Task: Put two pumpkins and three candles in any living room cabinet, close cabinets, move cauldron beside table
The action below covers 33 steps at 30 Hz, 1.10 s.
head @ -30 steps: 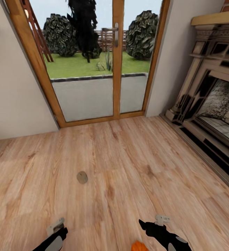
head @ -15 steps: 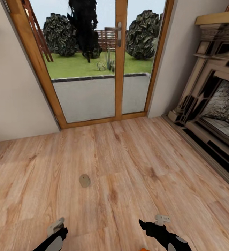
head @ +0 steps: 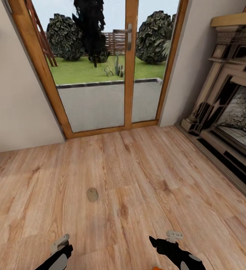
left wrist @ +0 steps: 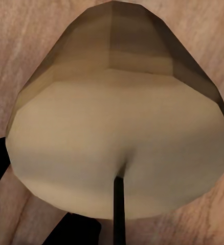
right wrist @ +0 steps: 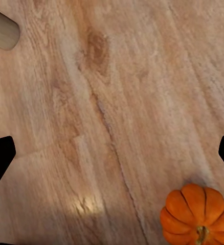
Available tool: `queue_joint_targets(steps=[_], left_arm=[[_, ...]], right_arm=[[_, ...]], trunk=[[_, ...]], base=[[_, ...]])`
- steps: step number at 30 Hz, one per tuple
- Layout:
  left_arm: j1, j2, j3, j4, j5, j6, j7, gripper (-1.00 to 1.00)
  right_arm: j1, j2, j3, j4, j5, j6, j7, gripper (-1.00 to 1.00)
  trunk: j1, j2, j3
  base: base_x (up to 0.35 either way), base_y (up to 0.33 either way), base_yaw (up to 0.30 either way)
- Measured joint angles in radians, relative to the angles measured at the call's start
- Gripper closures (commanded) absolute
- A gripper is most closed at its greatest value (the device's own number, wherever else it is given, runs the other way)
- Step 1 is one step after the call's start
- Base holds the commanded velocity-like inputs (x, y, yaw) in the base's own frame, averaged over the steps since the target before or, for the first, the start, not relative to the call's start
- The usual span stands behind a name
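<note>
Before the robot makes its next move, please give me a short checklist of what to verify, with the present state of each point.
1. Left pincer grips the held candle: ok, the candle appears to sit between its fingers.
2. Right pincer is free: ok, open with nothing between the fingers.
3. Pumpkin is lined up for a grasp: not ok, it stands on the floor off to one side of the fingers.
4. Floor candle is located: ok, ahead of the left arm.
5. Cabinet state: cannot tell.
</note>
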Motion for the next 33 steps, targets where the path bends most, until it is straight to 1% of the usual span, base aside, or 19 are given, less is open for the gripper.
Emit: queue_joint_targets(steps=[12, 33], left_arm=[[0.0, 0.0, 0.0, 0.0, -0.001, 0.0, 0.0, 1.0], [0.0, 0.0, -0.002, 0.0, -0.002, -0.002, 0.0, 1.0]], right_arm=[[0.0, 0.0, 0.0, 0.0, 0.001, 0.001, 0.0, -1.0], [0.0, 0.0, 0.0, -0.002, 0.0, 0.001, 0.0, -1.0]], trunk=[[0.0, 0.0, 0.0], [0.0, 0.0, 0.0]], base=[[-0.099, -0.164, 0.0], [-0.174, -0.145, 0.0]])
